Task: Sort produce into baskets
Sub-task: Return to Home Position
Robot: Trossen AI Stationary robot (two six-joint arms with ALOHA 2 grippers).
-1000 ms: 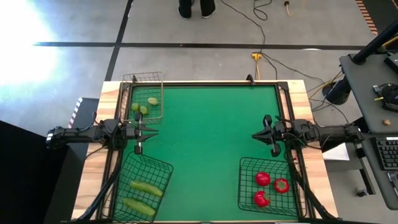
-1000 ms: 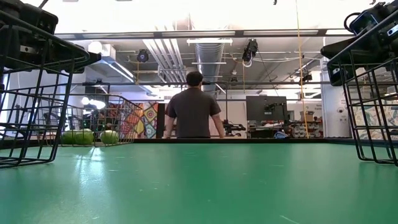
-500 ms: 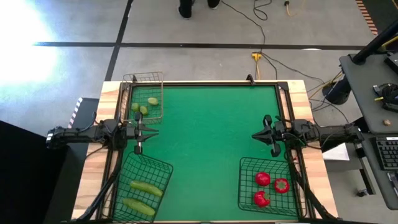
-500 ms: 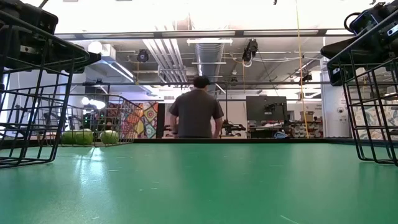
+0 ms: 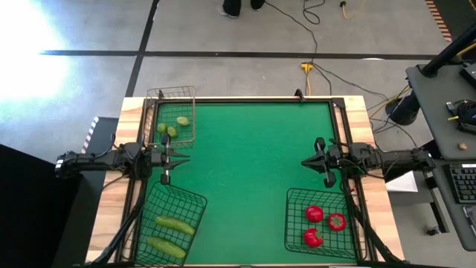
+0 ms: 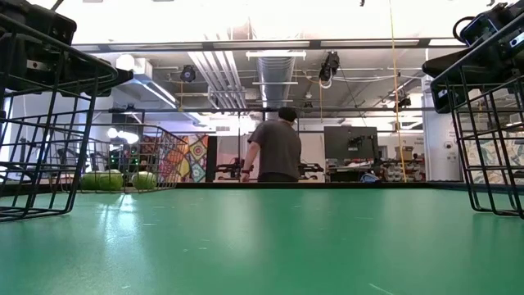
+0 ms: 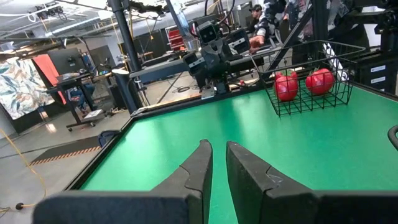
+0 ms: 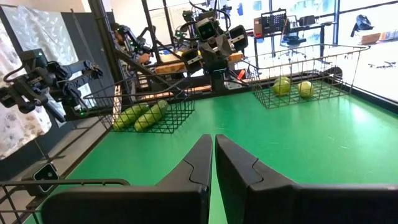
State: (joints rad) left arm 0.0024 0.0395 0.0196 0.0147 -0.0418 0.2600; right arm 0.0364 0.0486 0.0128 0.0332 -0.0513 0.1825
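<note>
Three pale yellow-green fruits (image 5: 172, 126) lie in the narrow wire basket (image 5: 171, 95) at the far left. Two green cucumbers (image 5: 172, 225) lie in the near-left basket (image 5: 195, 199). Three red pieces (image 5: 318, 223) lie in the near-right basket (image 5: 291, 222). My left gripper (image 5: 184, 156) hovers shut and empty at the table's left edge, between the two left baskets; it also shows in the left wrist view (image 7: 217, 144). My right gripper (image 5: 305, 161) hovers shut and empty at the right edge, just beyond the near-right basket; it also shows in the right wrist view (image 8: 213, 137).
The green mat (image 5: 245, 171) lies bare between the two grippers. A person (image 6: 278, 149) stands in the room beyond the far edge. Cables (image 5: 309, 45) run over the floor behind the table. A desk with equipment (image 5: 446, 89) stands to the right.
Neither arm nor any produce has moved. The person beyond the table's far edge has walked toward the right.
</note>
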